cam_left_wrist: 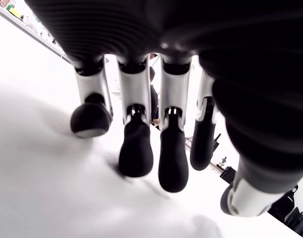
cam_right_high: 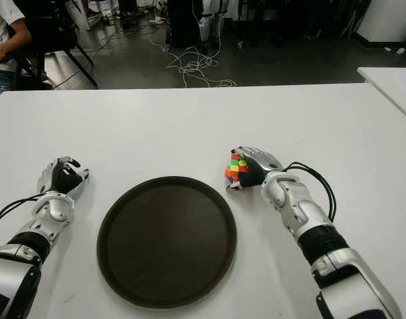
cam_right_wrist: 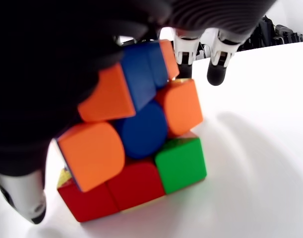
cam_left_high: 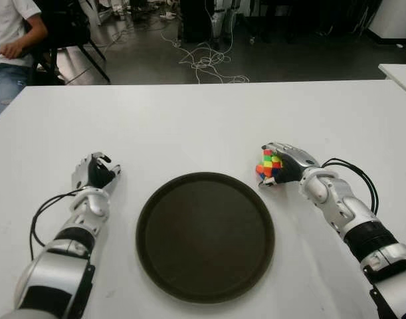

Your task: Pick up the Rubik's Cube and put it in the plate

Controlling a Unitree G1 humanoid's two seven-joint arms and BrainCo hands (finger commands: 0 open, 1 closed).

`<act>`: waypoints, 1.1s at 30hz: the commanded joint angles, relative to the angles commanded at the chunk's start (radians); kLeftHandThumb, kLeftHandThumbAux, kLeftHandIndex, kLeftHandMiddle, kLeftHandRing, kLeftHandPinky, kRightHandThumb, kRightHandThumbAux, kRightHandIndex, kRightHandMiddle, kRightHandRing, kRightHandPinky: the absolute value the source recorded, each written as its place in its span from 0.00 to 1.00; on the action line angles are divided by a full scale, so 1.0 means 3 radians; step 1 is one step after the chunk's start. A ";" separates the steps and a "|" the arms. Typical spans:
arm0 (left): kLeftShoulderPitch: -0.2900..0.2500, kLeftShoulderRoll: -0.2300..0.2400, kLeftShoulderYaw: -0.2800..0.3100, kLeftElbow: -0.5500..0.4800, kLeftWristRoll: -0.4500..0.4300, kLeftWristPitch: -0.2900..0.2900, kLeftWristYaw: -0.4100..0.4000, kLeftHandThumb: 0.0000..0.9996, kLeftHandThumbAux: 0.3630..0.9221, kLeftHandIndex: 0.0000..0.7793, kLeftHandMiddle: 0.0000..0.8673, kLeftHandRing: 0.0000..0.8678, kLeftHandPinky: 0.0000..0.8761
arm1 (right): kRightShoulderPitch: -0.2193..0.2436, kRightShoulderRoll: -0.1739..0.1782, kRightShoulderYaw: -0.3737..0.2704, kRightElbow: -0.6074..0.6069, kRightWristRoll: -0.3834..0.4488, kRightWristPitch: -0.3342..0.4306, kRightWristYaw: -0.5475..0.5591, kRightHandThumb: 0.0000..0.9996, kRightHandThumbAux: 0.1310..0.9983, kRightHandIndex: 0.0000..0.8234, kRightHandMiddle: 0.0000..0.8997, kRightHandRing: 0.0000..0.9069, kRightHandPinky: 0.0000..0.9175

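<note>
Just beside the right rim of the dark round plate (cam_left_high: 204, 236), on the white table (cam_left_high: 189, 126), sits the Rubik's Cube (cam_left_high: 268, 164) — its underside against the tabletop in the right wrist view, so it is not lifted. The right hand (cam_left_high: 287, 166) is draped over it from the outer side, palm covering the upper faces and fingers (cam_right_wrist: 216, 59) reaching past the far edge; whether they actually clamp the cube cannot be told, since the palm hides the contact. The cube's lower layer looks twisted out of line with the layers above. The plate holds nothing.

The left hand (cam_left_high: 95, 174) shows to the left of the plate, apart from it, its fingers (cam_left_wrist: 136, 146) hanging loosely curved with nothing between them.

Beyond the table's far edge, a person (cam_left_high: 10, 46) sits at the upper left, and cables (cam_left_high: 206, 63) trail across the dark floor.
</note>
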 joint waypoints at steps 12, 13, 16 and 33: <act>0.0006 0.0002 0.0008 -0.0003 -0.0006 -0.0023 -0.0012 0.68 0.63 0.54 0.81 0.86 0.83 | -0.0015 0.0010 0.0006 0.0067 0.0019 -0.0020 -0.0096 0.00 0.61 0.00 0.00 0.00 0.00; 0.0007 0.0000 0.0011 -0.0004 -0.0008 -0.0025 -0.0009 0.68 0.63 0.54 0.81 0.86 0.84 | -0.0011 0.0021 -0.0015 0.0081 0.0042 -0.0031 -0.0135 0.00 0.61 0.00 0.00 0.00 0.01; 0.0008 -0.0003 0.0014 -0.0005 -0.0009 -0.0030 -0.0002 0.68 0.63 0.55 0.83 0.87 0.85 | -0.0003 0.0063 -0.0086 0.0145 0.0116 -0.0062 -0.0269 0.00 0.64 0.01 0.04 0.07 0.11; 0.0008 0.0006 -0.0005 -0.0002 0.0015 -0.0022 0.0023 0.68 0.63 0.55 0.84 0.87 0.83 | 0.0026 0.0283 -0.0379 0.0449 0.0432 -0.0361 -0.1059 0.19 0.76 0.44 0.50 0.53 0.56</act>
